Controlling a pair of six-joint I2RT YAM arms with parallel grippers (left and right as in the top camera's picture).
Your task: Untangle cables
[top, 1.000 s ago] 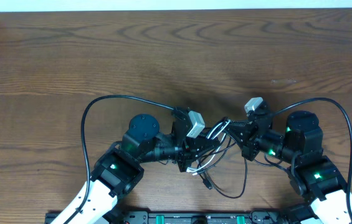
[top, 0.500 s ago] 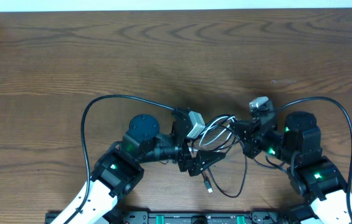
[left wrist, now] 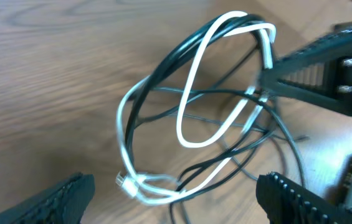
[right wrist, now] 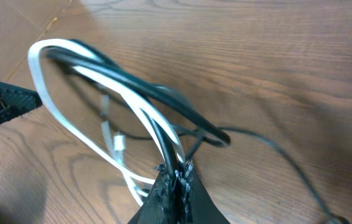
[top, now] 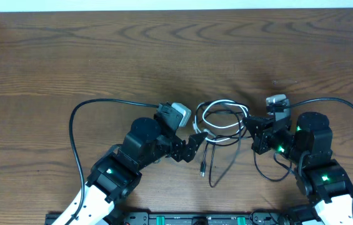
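Table dark wood grain; left tool agape, empty; right tool pinching cables.

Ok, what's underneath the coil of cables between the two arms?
Bare wooden table shows through the loops of the cables, with nothing else beneath them. Where the right tool pinches the strands, its tips cover whatever lies under that spot.

Plain dark wood-grain table, nothing fancy. The tangle of cables, black ones plus one white, is between the two arms. A loose black tail with a small plug hangs in the air.
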